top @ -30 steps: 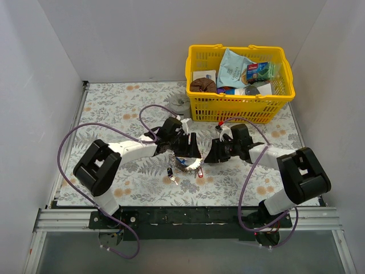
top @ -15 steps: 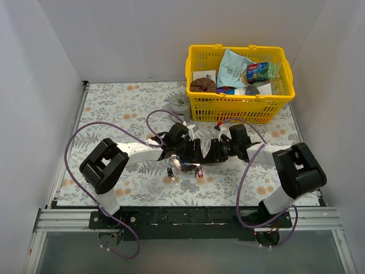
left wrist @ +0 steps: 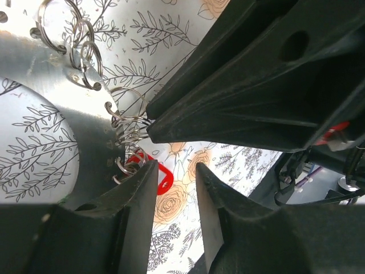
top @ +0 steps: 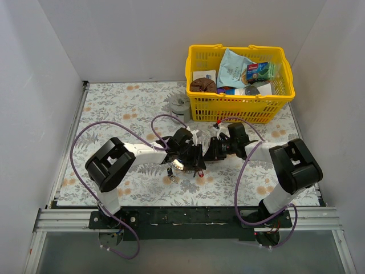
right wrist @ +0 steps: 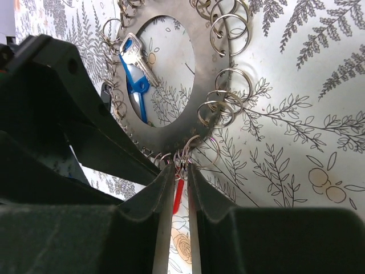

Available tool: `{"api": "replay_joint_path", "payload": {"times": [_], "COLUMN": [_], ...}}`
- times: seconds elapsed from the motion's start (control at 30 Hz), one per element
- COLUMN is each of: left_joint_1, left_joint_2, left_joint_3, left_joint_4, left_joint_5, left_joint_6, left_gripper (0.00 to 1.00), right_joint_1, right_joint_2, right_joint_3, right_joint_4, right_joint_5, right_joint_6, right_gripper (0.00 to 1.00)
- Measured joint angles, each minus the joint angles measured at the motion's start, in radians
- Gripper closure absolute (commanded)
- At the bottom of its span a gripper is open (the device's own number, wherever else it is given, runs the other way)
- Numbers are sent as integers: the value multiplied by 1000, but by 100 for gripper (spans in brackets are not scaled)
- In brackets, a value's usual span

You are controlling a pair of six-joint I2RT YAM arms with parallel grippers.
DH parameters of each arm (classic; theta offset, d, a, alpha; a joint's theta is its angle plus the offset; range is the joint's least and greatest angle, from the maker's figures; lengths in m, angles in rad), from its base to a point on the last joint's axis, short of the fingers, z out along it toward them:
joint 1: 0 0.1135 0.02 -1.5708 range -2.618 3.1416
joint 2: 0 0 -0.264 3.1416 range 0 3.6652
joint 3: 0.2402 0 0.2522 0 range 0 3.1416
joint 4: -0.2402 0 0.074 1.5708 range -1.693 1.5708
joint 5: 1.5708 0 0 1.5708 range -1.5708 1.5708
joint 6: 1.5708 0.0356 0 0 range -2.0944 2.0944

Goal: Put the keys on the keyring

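The keyring (right wrist: 199,97) is a flat silvery metal ring plate edged with several small split rings, lying on the floral table. A blue-headed key (right wrist: 134,80) lies in its hole, and a red key tag (right wrist: 178,197) hangs at its rim. My right gripper (right wrist: 181,168) is closed to a thin slit on split rings at the plate's near rim. My left gripper (left wrist: 175,168) is open and empty, its left fingertip (left wrist: 145,177) beside the rings (left wrist: 128,123) and red tag (left wrist: 162,177). From above, both grippers (top: 191,155) (top: 207,154) meet over the keyring (top: 178,165).
A yellow basket (top: 239,108) full of packets stands at the back right. A grey tin cup (top: 178,104) sits just left of it. Purple cables (top: 85,137) loop beside both arms. A dark key (top: 169,173) lies left of the keyring.
My left gripper has moved lower and closer to my base. Both now crowd over the keyring, which has stayed about where it was.
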Motion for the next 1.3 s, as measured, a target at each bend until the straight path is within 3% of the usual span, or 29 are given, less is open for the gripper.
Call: {"api": "replay_joint_path", "payload": {"times": [0.1, 0.33, 0.7, 0.73, 0.77, 0.87, 0.97, 1.13, 1.3], "left_joint_1": [-5, -6, 39, 48, 56, 79, 89, 100, 105], "left_joint_2": [15, 14, -90, -101, -109, -114, -114, -114, -114], "left_joint_3": [-2, -4, -8, -8, -8, -7, -7, -7, -7], "left_joint_4": [6, 10, 7, 8, 6, 3, -13, -24, -34], "left_joint_5": [-9, -48, -84, -84, -84, -85, -84, -82, -82], "left_joint_6": [0, 5, 39, 42, 45, 51, 53, 58, 66], "left_gripper": [68, 64, 57, 57, 57, 57, 56, 56, 56], "right_joint_1": [0, 0, 0, 0, 0, 0, 0, 12, 30], "right_joint_2": [1, 5, 17, 17, 17, 17, 17, 17, 49], "right_joint_3": [7, 10, 44, 47, 49, 50, 55, 87, 147], "right_joint_4": [2, 6, 7, 7, 7, 6, -1, -37, -68], "right_joint_5": [0, -1, -8, -8, -8, -12, -13, 1, 21], "right_joint_6": [6, 16, 19, 19, 19, 19, 7, -15, -40], "right_gripper": [80, 99, 99, 97, 85, 67, 56, 54, 59]}}
